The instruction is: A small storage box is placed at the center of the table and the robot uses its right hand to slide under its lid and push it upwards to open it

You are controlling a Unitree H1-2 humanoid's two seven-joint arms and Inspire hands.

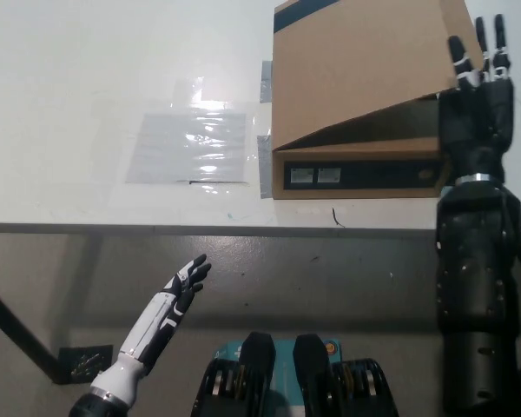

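on the right half of the white table [87, 104] sits the cardboard box [360, 174], long axis running left-right, labelled front facing the robot. its lid [356, 74] is tilted up on the right, propped by the black right hand [476, 109], fingers straight and spread, gripping nothing. risk: the lid's only resting on the fingertips, so it could slip off and drop shut. white left hand [184, 285] idles below the table edge, open.
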